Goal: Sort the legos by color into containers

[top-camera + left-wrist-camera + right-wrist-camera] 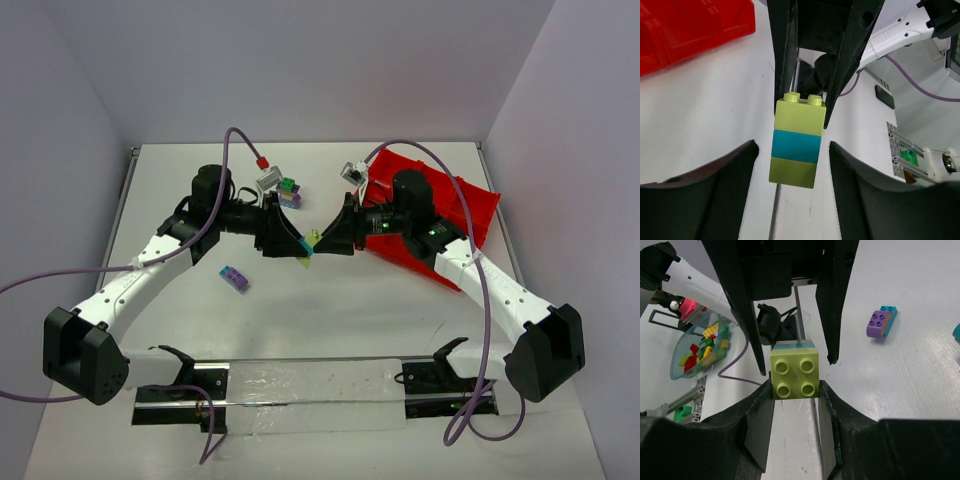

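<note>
The right gripper (pixel 804 112) pinches the top yellow-green brick of a three-brick stack (pixel 796 145), which is teal in the middle and yellow-green below. The left gripper (pixel 792 146) has its fingers (pixel 715 190) either side of the lower bricks, clear of them. A red tray (pixel 690 25) lies far right on the table (pixel 705 110).

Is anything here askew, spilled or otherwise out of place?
Only the red tray: at the back right, it sits rotated against the table edges. The yellow-green and teal brick stack in the right fingers looks intact; nothing is spilled.

Tray (pixel 472 207) right of lego stack (pixel 311 243)
</note>
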